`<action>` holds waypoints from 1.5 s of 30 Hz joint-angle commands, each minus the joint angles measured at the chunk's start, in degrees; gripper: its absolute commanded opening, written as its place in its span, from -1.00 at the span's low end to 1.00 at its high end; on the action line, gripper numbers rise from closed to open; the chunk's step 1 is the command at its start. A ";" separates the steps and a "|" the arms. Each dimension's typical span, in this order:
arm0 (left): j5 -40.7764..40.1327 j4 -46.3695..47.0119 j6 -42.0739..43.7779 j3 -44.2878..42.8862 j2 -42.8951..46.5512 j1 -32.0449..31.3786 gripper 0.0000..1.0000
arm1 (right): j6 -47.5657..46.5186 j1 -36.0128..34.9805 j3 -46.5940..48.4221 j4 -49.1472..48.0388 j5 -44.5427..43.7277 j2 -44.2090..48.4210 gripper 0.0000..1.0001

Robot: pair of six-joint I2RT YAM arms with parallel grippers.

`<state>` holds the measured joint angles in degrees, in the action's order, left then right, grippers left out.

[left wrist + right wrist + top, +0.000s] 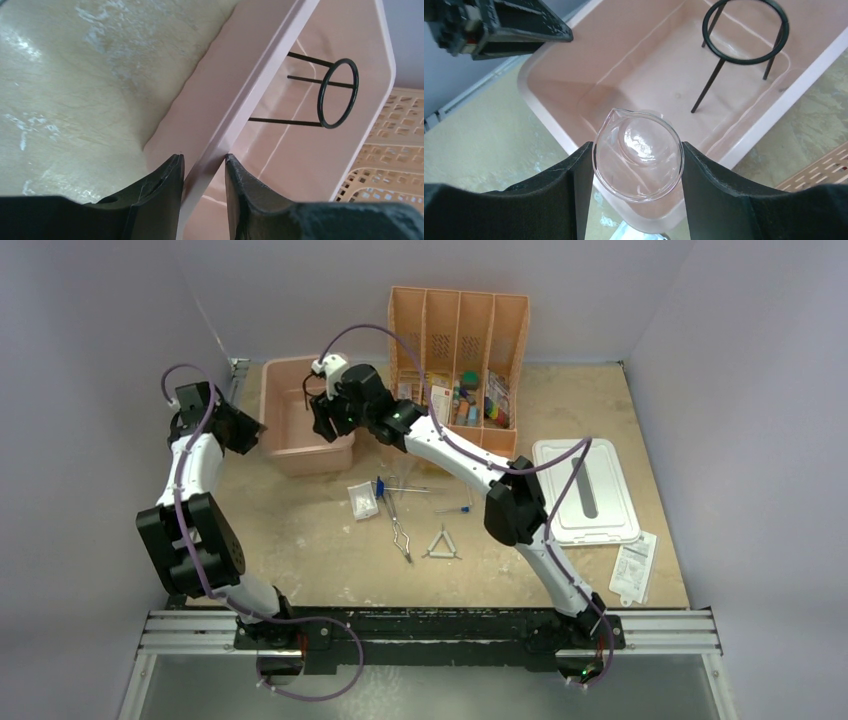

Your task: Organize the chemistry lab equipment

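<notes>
Right gripper [636, 150] clamped on glass beaker [639, 155], over rim of pink bin [634, 55], far left. Tripod [708, 86] inside. Left gripper [204, 165] straddles bin wall, clamp unclear. Risk: bin shifts, beaker clips rim.

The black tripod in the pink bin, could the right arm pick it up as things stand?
Probably not yet: the right tool is shut on a glass beaker over the pink bin, so it is already full. Otherwise the black tripod stands unobstructed inside.
</notes>
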<state>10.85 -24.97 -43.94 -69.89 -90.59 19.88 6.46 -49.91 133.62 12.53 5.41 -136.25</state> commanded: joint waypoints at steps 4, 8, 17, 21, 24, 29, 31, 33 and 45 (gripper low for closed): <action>2.46 -1.74 -1.17 2.64 1.15 -0.46 0.01 | -3.80 -0.41 -0.55 -1.24 -3.74 -2.43 0.12; -1.64 -4.98 1.68 -0.05 2.25 -0.96 0.23 | -4.23 -0.45 0.42 -0.89 -4.47 -3.57 0.13; -7.41 -8.13 4.38 -2.03 4.42 -3.24 0.18 | -3.83 -0.04 1.53 -0.92 -5.10 -5.44 0.18; -7.54 -8.57 4.47 -1.96 4.86 -3.59 0.18 | -3.50 0.09 4.02 -2.05 -5.28 -8.40 0.23; -8.64 -9.70 4.94 -2.53 5.52 -4.26 0.18 | -4.45 0.25 6.93 -2.32 -6.83 -11.00 0.23; -10.65 -11.12 5.35 -4.43 6.97 -5.28 0.16 | -5.40 0.34 8.63 -2.05 -8.02 -11.83 0.21; -12.13 -10.27 5.15 -5.31 8.50 -5.96 0.16 | -5.39 0.34 8.42 -2.01 -7.77 -11.49 0.20; -13.32 -9.21 5.14 -6.35 10.07 -6.61 0.16 | -5.49 0.36 8.54 -1.92 -7.40 -11.16 0.19; 3.65 -1.78 2.63 -9.83 6.04 -9.40 0.19 | -4.64 0.99 5.26 -5.48 0.64 -3.96 0.15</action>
<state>7.46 -29.56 -39.92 -78.52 -80.88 10.66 1.52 -49.76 140.38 8.34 2.79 -146.74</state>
